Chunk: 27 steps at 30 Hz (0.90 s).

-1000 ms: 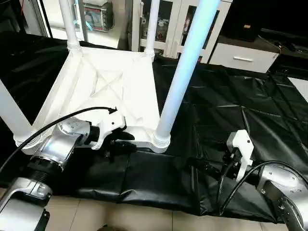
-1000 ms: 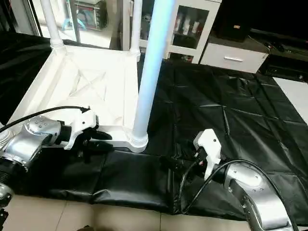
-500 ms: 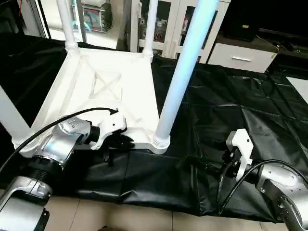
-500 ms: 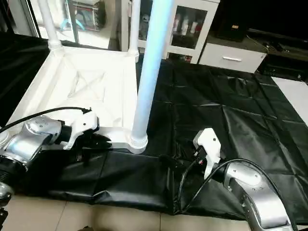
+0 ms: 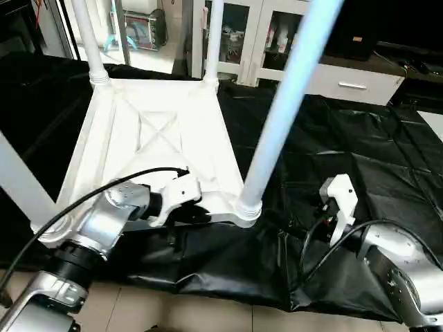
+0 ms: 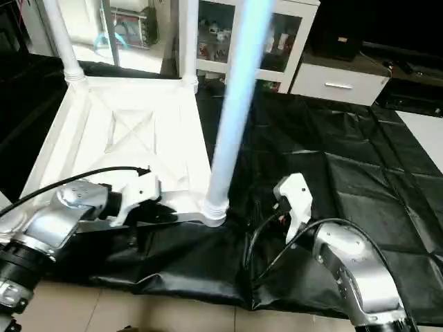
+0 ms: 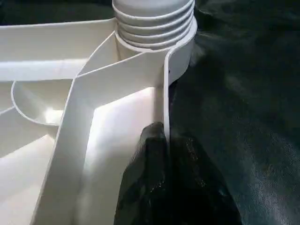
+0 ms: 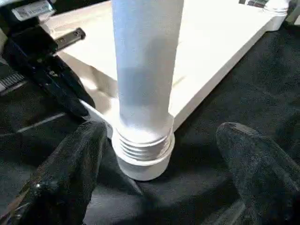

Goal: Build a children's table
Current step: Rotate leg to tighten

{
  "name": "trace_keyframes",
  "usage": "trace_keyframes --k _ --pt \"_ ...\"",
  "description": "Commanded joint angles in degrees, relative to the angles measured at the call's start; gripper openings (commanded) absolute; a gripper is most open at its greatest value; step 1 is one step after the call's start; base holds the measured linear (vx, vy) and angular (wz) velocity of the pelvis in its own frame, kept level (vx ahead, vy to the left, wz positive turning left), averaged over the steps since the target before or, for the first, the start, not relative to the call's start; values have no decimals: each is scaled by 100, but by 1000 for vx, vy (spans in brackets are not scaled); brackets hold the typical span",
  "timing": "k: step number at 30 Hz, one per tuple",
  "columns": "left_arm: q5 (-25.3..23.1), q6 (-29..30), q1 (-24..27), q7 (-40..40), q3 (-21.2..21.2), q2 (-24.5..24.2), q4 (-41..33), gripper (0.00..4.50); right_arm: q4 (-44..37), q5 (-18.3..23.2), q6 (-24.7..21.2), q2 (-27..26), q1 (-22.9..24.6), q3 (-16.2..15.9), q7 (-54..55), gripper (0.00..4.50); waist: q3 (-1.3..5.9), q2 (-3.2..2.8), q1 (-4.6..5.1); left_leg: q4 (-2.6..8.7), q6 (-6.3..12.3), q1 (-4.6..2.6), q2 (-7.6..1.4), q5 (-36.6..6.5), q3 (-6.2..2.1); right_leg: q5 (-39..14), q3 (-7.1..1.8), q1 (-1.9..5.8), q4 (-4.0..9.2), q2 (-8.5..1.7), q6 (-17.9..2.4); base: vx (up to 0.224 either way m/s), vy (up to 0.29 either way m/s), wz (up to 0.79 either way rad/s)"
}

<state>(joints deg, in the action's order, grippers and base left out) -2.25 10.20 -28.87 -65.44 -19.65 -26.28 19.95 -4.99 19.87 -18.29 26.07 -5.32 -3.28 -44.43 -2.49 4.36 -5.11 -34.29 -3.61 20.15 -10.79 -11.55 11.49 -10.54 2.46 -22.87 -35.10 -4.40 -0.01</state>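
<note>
Through the head camera's two eyes, the white plastic rectangular table top (image 5: 159, 149), lying X-ribbed underside up on the black plastic floor sheet (image 5: 360, 145), is sitting turned and shifted a little from a second ago, its near-right white tapered tube leg (image 5: 287, 104) now leaning toward the right; the left gripper (image 5: 187, 213), whose fingers were parted a second ago, is now pinching the top's near rim, while the right gripper (image 6: 280, 207) is hovering close beside that leg's base; in the left wrist view, the black fingers (image 7: 154, 187) are pressing shut on the thin white rim wall just below the ribbed corner socket (image 7: 154, 23); in the right wrist view, the right gripper's fingers (image 8: 70, 168) are standing wide apart, straddling the leg's ribbed collar (image 8: 143, 145) without touching it; with the top now being held steady, seating or tightening this leg looks like the next step.
</note>
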Motion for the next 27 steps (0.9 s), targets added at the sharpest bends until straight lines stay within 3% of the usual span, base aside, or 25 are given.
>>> trace_keyframes --k 1,5,6,9,11,15,17,23,27 --pt "233 -80 57 13 -111 347 -230 2 134 -61 136 105 -146 -109 -208 408 284 45 26 433 84 -53 -274 -1099 -129 -1505 -246 177 416 -392 -913 0 0 0" --pt "141 -35 71 -33 -214 378 -410 2 407 -238 382 168 -363 -282 -443 408 291 40 32 422 143 -45 -279 -978 -120 -1300 -242 177 398 -391 -998 0 0 0" --pt "127 -33 80 -55 -244 376 -438 2 498 -270 429 169 -423 -308 -487 408 300 7 19 417 142 -58 -280 -948 -120 -1247 -242 175 390 -392 -1016 0 0 0" --pt "102 -27 130 -159 -382 353 -548 2 884 -415 687 145 -687 -397 -678 408 302 47 24 408 184 -39 -273 -892 -112 -1142 -237 187 377 -390 -1084 0 0 0" --pt "80 -39 146 -193 -429 351 -595 0 1052 -396 761 133 -802 -411 -783 389 295 77 18 406 214 -38 -276 -892 -105 -1181 -238 187 382 -385 -1080 0 0 0" --pt "41 -47 147 -243 -473 356 -639 0 1234 -403 861 211 -915 -467 -990 355 291 75 14 410 216 -34 -278 -919 -113 -1315 -236 190 388 -393 -1035 0 0 0" --pt "10 -41 150 -239 -491 367 -664 0 1371 -399 948 280 -967 -511 -1236 342 288 112 21 408 232 -30 -282 -958 -117 -1470 -228 186 404 -398 -995 0 0 0" --pt "-24 -51 124 -173 -490 381 -601 0 1486 -388 1044 458 -970 -652 -1835 275 286 130 12 399 281 -35 -287 -940 -114 -1437 -230 176 402 -396 -1001 0 0 0" --pt "-42 -60 118 -176 -486 374 -586 0 1681 -469 1190 471 -1031 -688 -1913 256 290 128 15 393 289 -29 -282 -906 -113 -1440 -230 174 400 -397 -1026 0 0 0"
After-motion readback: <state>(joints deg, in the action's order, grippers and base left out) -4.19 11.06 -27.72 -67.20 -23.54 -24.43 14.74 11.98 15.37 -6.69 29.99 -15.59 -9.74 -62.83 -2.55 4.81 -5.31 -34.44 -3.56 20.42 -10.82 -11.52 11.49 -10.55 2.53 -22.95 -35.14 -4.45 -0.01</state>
